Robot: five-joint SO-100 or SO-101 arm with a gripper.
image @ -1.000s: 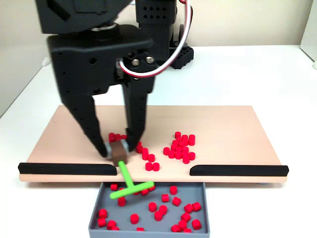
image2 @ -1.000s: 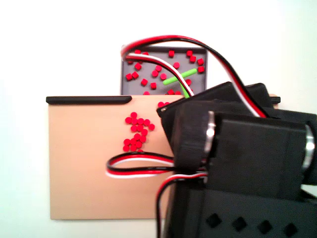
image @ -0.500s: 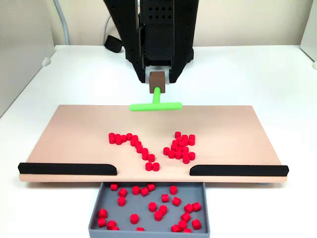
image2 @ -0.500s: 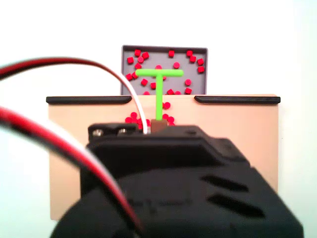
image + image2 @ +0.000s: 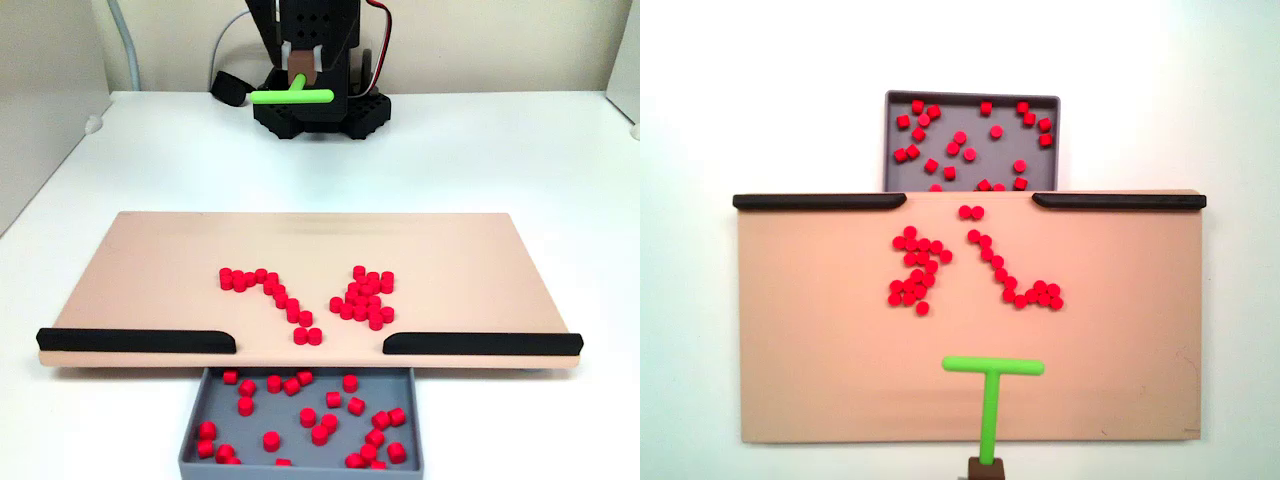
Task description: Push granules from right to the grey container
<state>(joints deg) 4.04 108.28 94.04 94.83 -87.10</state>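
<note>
Red granules lie on the peach board in two groups: a tight cluster point(image 5: 365, 297) point(image 5: 916, 270) and a curved line point(image 5: 270, 292) point(image 5: 1012, 275). More granules point(image 5: 325, 410) lie scattered in the grey container point(image 5: 300, 468) point(image 5: 972, 97), which sits below the gap in the board's front edge. My gripper point(image 5: 300, 68) is pulled back at the arm's base, well behind the board, shut on the brown handle of the green T-shaped pusher point(image 5: 291, 96) point(image 5: 992, 400). The pusher hangs in the air, clear of the granules.
The peach board point(image 5: 150, 265) point(image 5: 800, 330) rests on a white table. Two long black strips point(image 5: 135, 340) point(image 5: 480, 343) run along its front edge on either side of the gap. The arm's black base point(image 5: 320, 115) stands behind the board.
The arm has drawn back from the board's front edge to its base, carrying the pusher up and away. The granules on the board have not moved.
</note>
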